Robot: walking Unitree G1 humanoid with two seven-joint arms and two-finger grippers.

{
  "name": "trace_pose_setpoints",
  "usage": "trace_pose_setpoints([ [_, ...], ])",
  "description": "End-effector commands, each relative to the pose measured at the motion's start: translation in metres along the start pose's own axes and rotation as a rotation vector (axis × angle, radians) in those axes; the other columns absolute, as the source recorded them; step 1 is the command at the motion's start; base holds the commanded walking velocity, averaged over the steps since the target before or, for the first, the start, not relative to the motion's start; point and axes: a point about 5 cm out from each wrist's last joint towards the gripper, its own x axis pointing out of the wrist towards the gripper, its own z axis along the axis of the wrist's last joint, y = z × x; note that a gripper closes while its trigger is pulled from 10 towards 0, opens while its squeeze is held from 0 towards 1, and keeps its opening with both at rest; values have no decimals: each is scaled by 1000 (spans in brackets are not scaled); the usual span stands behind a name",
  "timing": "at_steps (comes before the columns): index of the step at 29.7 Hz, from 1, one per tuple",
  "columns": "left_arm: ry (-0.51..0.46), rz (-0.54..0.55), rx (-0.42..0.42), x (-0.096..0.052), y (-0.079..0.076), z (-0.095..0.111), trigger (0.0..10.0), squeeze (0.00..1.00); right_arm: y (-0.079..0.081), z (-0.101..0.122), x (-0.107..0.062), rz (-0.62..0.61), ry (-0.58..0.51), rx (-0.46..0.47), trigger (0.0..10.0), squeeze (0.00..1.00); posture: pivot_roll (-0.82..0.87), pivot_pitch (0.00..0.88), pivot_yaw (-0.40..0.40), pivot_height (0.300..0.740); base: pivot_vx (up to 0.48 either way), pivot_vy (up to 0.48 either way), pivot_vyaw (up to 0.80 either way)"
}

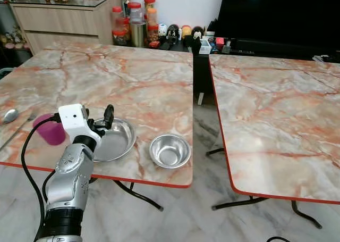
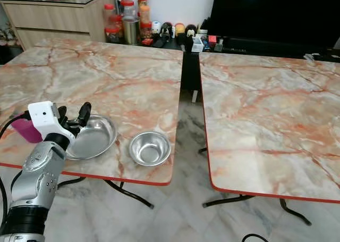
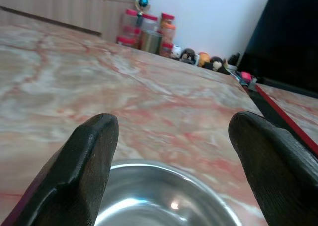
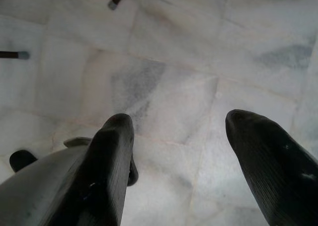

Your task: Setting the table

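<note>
While my left gripper (image 1: pixel 104 121) hovers spread-fingered over the steel plate (image 1: pixel 114 140) near the table's front edge, a careless nudge could shove it into the small bowl (image 1: pixel 170 150) or the pink cup (image 1: pixel 50 129); my right gripper (image 4: pixel 198 156) hangs open over the floor.

Bright even daylight; glare on marble table (image 1: pixel 133 77); wrist views soft close-up.

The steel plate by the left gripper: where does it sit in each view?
Left eye view: steel plate near the table's front edge, left of the small steel bowl.
Right eye view: lower left, same spot.
Left wrist view: bottom centre, between the left gripper fingers.
Right wrist view: absent; floor.
Shared landmark: red-lidded jars.
</note>
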Motion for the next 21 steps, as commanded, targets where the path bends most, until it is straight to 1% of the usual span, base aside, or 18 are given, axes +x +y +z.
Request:
trace_pose_setpoints([
  [1, -7, 15, 3, -1, 4, 3, 10000, 0, 2, 1, 0, 6, -7, 4, 10000, 0, 17, 70, -79, 740, 0, 450, 0],
  [21, -50, 14, 12, 0, 8, 18, 10000, 0, 4, -1, 0, 13, -3, 10, 10000, 0, 28, 81, -66, 740, 0, 398, 0],
])
